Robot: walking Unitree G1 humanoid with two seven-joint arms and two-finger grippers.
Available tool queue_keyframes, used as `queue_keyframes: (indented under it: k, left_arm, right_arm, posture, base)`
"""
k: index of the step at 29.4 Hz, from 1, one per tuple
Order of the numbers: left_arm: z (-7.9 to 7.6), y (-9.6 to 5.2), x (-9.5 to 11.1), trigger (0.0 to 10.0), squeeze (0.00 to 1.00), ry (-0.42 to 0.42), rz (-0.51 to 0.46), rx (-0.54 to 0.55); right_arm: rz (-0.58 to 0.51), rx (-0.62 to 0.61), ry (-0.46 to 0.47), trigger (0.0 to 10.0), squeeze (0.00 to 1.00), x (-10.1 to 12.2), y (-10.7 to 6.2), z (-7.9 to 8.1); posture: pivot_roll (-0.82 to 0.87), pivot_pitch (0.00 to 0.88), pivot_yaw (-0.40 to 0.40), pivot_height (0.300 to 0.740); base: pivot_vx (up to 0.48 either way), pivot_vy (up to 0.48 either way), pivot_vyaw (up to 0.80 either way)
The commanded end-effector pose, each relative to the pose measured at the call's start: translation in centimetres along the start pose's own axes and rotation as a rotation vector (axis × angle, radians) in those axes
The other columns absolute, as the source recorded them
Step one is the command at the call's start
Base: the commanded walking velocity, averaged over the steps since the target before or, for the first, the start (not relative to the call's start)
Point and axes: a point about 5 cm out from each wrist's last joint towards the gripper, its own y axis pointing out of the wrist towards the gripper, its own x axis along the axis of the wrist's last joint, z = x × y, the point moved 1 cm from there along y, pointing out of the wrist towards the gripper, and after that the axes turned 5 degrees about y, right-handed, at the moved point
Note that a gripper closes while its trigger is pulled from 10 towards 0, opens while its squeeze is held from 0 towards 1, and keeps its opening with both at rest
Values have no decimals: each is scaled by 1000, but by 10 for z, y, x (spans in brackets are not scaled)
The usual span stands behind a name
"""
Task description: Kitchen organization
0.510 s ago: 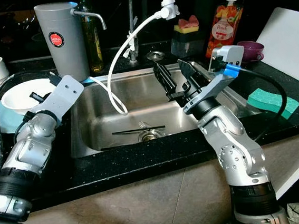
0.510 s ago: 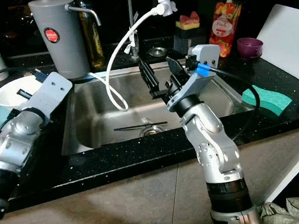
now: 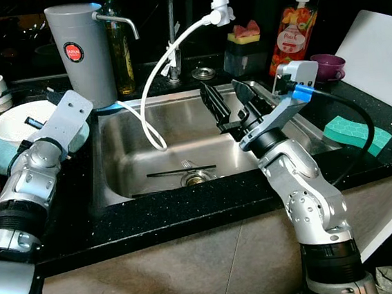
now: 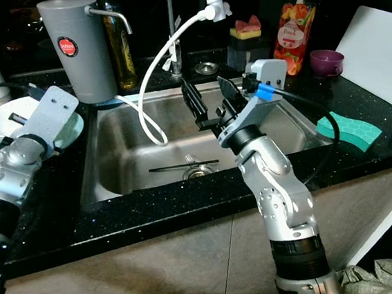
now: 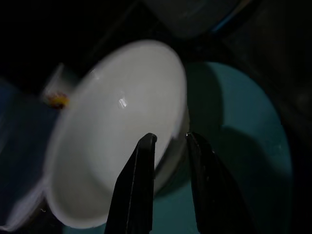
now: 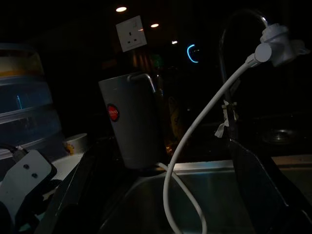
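Now — left gripper (image 5: 168,151) jaws straddling white bowl (image 5: 117,131) rim | labels unreadable

Brushed stainless steel sink (image 3: 135,160), dull sheen. Around sink: glossy black speckled stone counter (image 3: 187,203). Left of sink: glossy white glazed bowl (image 5: 117,131) on smooth teal plate (image 5: 243,146). Behind sink: matt grey plastic dispenser (image 3: 81,54), smooth white hose (image 3: 166,56).

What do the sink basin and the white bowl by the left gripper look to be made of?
The sink basin looks like brushed stainless steel: grey, with a dull metallic sheen. The white bowl looks like glazed ceramic, smooth with a small glossy highlight, though it might be melamine.
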Motion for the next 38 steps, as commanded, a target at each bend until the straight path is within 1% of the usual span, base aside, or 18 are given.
queue_keyframes:
  k: [1, 3, 6, 12, 13, 14, 15, 16, 25, 27, 29, 30, 31, 32, 33, 34, 37, 38]
  left_arm:
    - [-5, 2, -6, 10000, 0, -66, 26, -41]
    - [-5, 2, -6, 10000, 0, -66, 26, -41]
    - [-5, 2, -11, 10000, 0, -106, 43, -42]
    - [0, 3, -14, 10000, 0, -118, 47, -18]
    - [1, 3, -14, 8745, 0, -119, 47, -13]
    - [1, 3, -14, 8745, 0, -119, 47, -13]
    - [2, 4, -14, 6667, 0, -118, 46, -8]
    - [2, 4, -14, 0, 0, -114, 44, -6]
    - [4, 5, -9, 0, 0, -92, 13, 12]
    - [6, 5, -3, 0, 0, -63, -20, 37]
    - [10, 4, 9, 0, 0, -17, -92, 79]
    - [10, 4, 9, 0, 0, -17, -92, 79]
    - [11, 3, 22, 8118, 0, 34, -178, 114]
    - [11, 3, 22, 8118, 0, 34, -178, 114]
    - [12, 1, 31, 10000, 0, 66, -237, 135]
    - [12, 1, 31, 10000, 0, 66, -237, 135]
    - [6, -9, 62, 10000, 0, 129, -446, 130]
    - [6, -9, 62, 10000, 0, 129, -446, 130]
  right_arm:
    - [-9, 12, 9, 10000, 0, 2, -3, 3]
    - [-9, 12, 9, 10000, 0, 2, -3, 3]
    - [-9, 9, 9, 10000, 0, 2, -3, 2]
    - [-9, 10, 10, 10000, 0, 3, -2, 3]
    - [-9, 10, 11, 10000, 0, 3, -2, 3]
    - [-9, 10, 11, 10000, 0, 3, -2, 3]
    - [-10, 11, 11, 10000, 0, 3, -2, 3]
    - [-10, 11, 11, 10000, 0, 3, -2, 3]
    - [-10, 10, 12, 10000, 0, 3, -2, 4]
    - [-10, 9, 11, 10000, 0, 4, -2, 4]
    - [-10, 8, 11, 10000, 0, 3, -2, 3]
    - [-10, 8, 11, 10000, 0, 3, -2, 3]
    - [-10, 7, 12, 10000, 0, 3, -2, 3]
    - [-10, 7, 12, 10000, 0, 3, -2, 3]
    - [-10, 7, 12, 10000, 0, 3, -2, 3]
    - [-10, 7, 12, 10000, 0, 3, -2, 3]
    - [-11, 5, 12, 10000, 0, 3, -1, 3]
    - [-11, 5, 12, 10000, 0, 3, -1, 3]
  posture:
    - [41, 175, -43, 740]
    - [41, 175, -43, 740]
    - [39, 178, -43, 740]
    - [39, 178, -43, 740]
    - [39, 178, -43, 740]
    - [39, 178, -43, 740]
    - [39, 178, -43, 740]
    - [39, 178, -43, 740]
    - [39, 178, -43, 740]
    - [39, 178, -43, 740]
    - [39, 177, -46, 740]
    - [39, 177, -46, 740]
    - [39, 177, -46, 740]
    - [39, 177, -46, 740]
    - [39, 177, -46, 740]
    - [39, 177, -46, 740]
    - [39, 177, -46, 740]
    - [39, 177, -46, 740]
  base:
    - [0, 0, 0]
    - [0, 0, 0]
    - [0, 0, 0]
    - [0, 0, 0]
    - [0, 0, 0]
    - [0, 0, 0]
    - [0, 0, 0]
    - [0, 0, 0]
    - [0, 0, 0]
    - [0, 0, 0]
    - [0, 0, 0]
    - [0, 0, 0]
    - [0, 0, 0]
    - [0, 0, 0]
    - [0, 0, 0]
    - [0, 0, 0]
    - [0, 0, 0]
    - [0, 0, 0]
